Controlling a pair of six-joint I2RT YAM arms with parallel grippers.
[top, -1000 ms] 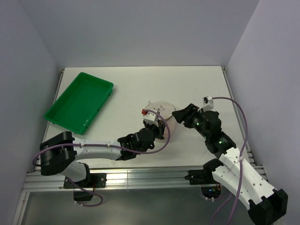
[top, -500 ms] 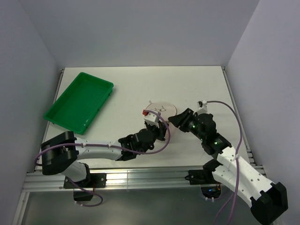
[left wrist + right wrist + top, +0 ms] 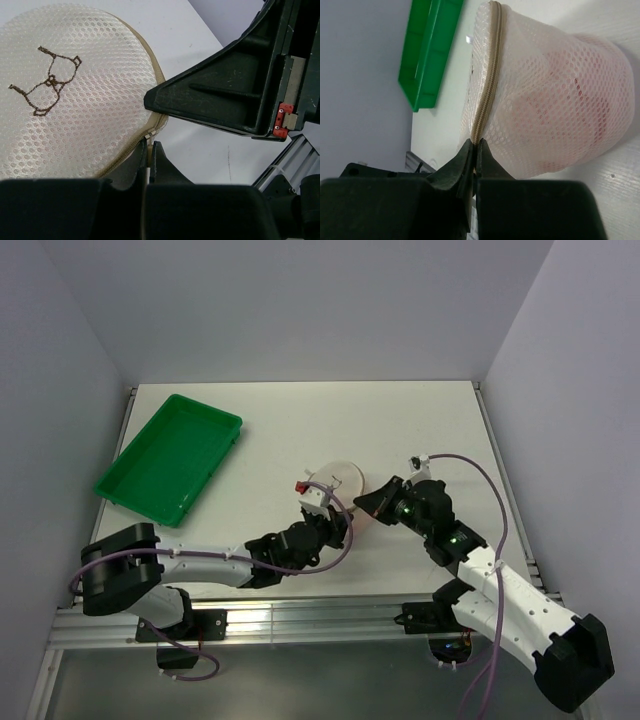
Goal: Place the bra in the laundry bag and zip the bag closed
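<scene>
The laundry bag point(image 3: 343, 476), a round white mesh pouch with a dark bra outline point(image 3: 47, 80) on its face, lies mid-table between both arms. Through its mesh side the pale pink bra point(image 3: 565, 107) shows inside. My left gripper point(image 3: 340, 513) point(image 3: 149, 146) is shut on the zipper pull at the bag's tan zipper band point(image 3: 127, 150). My right gripper point(image 3: 364, 502) point(image 3: 476, 145) is shut on the same zipper band point(image 3: 490, 65) from the other side. The right gripper's black fingers point(image 3: 215, 100) fill the right half of the left wrist view, their tip touching the bag's rim.
A green plastic tray point(image 3: 170, 455) point(image 3: 427, 50) sits at the back left, well away from the bag. White walls close in the table on three sides. The metal rail with the arm bases point(image 3: 300, 615) runs along the near edge.
My right gripper has moved left onto the bag and shut on its zipper band. The bag has shifted a little and tipped up. My left gripper has stayed shut at the rim.
</scene>
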